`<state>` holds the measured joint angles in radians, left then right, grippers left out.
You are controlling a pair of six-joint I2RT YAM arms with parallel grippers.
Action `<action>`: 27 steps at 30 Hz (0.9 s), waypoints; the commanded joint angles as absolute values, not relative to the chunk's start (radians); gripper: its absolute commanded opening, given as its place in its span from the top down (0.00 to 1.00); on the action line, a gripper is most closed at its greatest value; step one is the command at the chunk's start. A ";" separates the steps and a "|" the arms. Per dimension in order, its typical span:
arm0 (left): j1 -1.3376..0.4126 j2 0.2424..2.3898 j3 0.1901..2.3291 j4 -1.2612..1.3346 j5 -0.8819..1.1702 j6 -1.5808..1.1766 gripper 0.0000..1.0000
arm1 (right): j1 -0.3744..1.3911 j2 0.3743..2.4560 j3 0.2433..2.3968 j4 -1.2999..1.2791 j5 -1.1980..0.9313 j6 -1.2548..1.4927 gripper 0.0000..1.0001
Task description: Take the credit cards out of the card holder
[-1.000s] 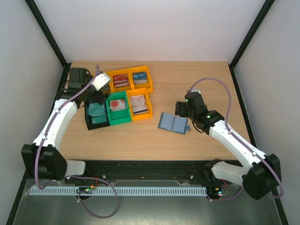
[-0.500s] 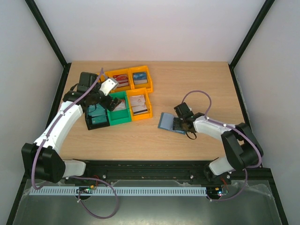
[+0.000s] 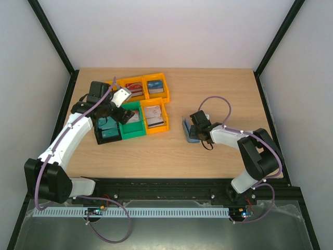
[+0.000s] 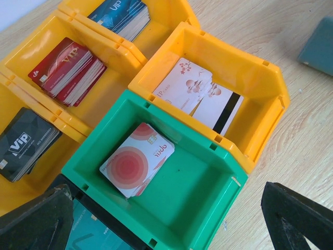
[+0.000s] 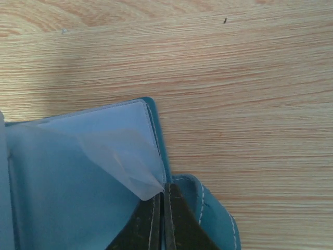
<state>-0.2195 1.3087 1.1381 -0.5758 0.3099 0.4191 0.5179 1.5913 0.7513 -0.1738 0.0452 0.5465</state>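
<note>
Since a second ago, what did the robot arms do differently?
The right gripper dropped to the card holder, shut on its clear sleeve and tugged one side up. The left gripper slid from the black bin toward the green bin, open. No bin moved.

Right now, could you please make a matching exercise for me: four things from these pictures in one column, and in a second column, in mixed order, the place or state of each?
Column one
1. white plastic card with red circles
2. pale flower-printed plastic cards
3. teal-blue folding card holder
4. left gripper

Column two
a. open, holding nothing
b. on the wooden table, pinched by the right gripper
c. in the green plastic bin
d. in a yellow-orange plastic bin

Pairs: 1-c, 2-d, 3-b, 4-a
</note>
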 commanded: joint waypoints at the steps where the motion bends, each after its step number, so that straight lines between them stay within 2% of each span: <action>1: -0.225 1.302 1.119 -0.586 0.300 0.420 0.01 | 0.520 1.609 0.758 -0.260 0.052 0.519 0.98; 8: -0.241 1.310 1.101 -0.573 0.354 0.396 0.01 | 0.520 1.521 0.812 -0.296 0.000 0.462 0.98; 12: -0.288 1.324 1.071 -0.542 0.528 0.310 0.02 | 0.520 1.488 0.817 -0.290 -0.074 0.415 0.98; 17: -0.408 1.394 1.024 -0.434 0.725 0.132 0.09 | 0.519 1.457 0.822 -0.317 -0.136 0.429 0.98; 27: -0.651 1.628 1.005 -0.351 0.649 0.063 0.14 | 0.522 1.334 0.750 -0.339 -0.278 0.568 0.98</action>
<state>-0.6010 1.5665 1.0286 -0.3977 0.6617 0.1001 0.5182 1.4147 0.7883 -0.3157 -0.2169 0.4847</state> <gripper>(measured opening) 0.871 0.018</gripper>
